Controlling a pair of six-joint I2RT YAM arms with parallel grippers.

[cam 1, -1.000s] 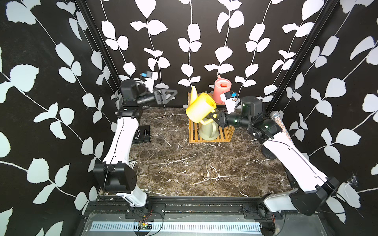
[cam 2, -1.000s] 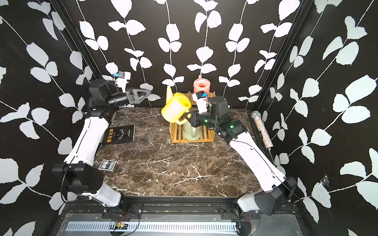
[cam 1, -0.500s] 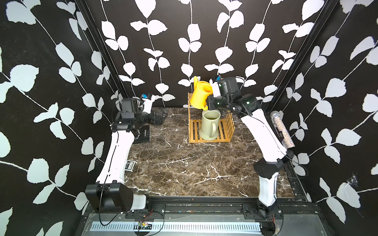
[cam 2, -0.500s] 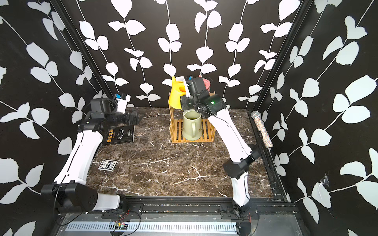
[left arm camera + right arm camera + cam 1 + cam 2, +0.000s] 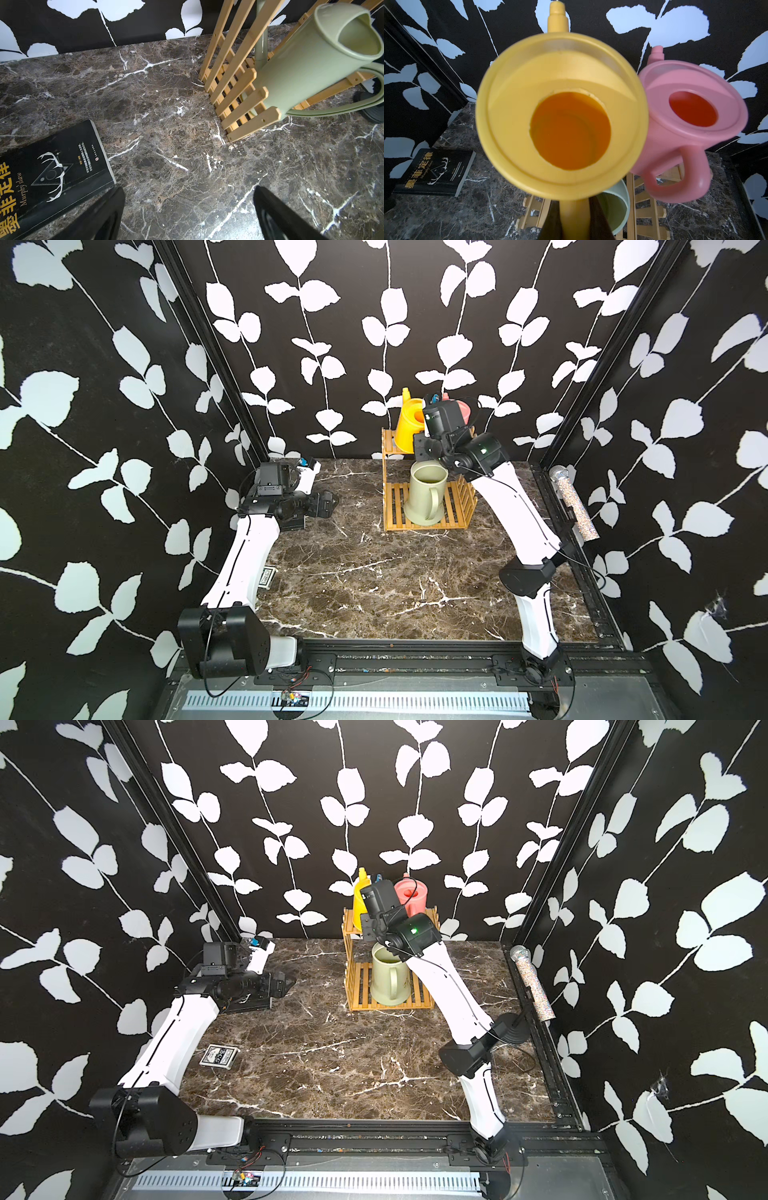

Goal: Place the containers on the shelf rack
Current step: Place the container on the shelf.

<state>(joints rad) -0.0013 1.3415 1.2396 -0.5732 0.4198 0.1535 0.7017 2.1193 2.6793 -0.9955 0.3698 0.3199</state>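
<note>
Right gripper (image 5: pixel 575 220) clamped on the handle of the yellow watering can (image 5: pixel 562 116), which stands upright just ahead of the jaws at the top tier of the shelf rack (image 5: pixel 455 510), with the pink watering can (image 5: pixel 691 116) beside it. The green watering can (image 5: pixel 424 497) stands on the lower tier, beneath that gripper. Left gripper (image 5: pixel 188 190), jaws wide apart and empty, hovers over the marble table (image 5: pixel 166 124) near the black book (image 5: pixel 52 172), well apart from all three cans.
</note>
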